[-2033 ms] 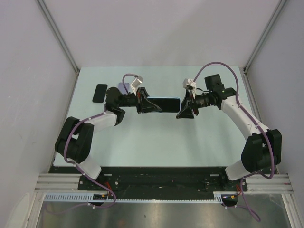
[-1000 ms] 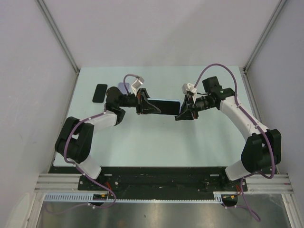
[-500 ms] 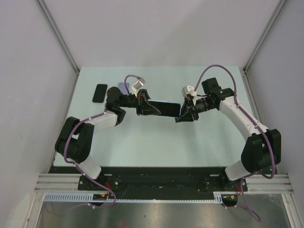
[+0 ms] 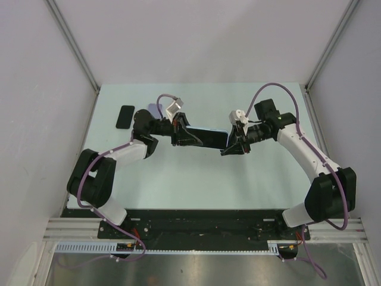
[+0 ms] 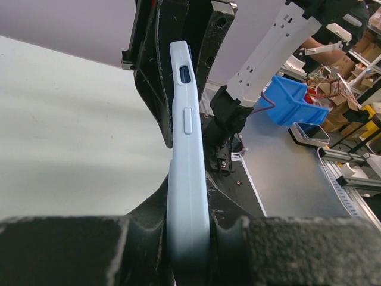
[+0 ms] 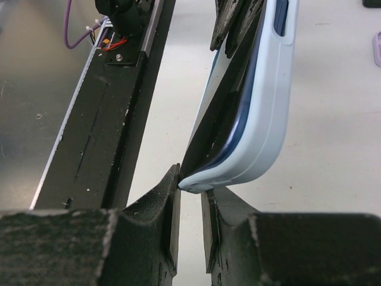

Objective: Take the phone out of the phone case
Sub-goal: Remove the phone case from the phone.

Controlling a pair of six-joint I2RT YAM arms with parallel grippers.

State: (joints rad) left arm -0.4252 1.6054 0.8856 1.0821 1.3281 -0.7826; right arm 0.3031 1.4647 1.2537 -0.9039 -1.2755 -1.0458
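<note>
Jaws of the left gripper [image 4: 189, 137] clamp the case [image 5: 186, 119] mid-frame as an anchor, while the right gripper's [image 6: 190, 196] seemingly pinch its corner to peel it off the phone [image 6: 244, 113].

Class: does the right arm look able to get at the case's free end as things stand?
Probably yes. The right pincer sits at the corner of the case with nothing between them; the left pincer clamps the other end, well clear.

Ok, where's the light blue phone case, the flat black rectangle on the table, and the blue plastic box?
Light blue phone case [image 5: 188, 161]: left wrist view, side edge.
Flat black rectangle [image 4: 125, 116]: top view, its middle.
Blue plastic box [image 5: 294, 101]: left wrist view, side wall.
</note>
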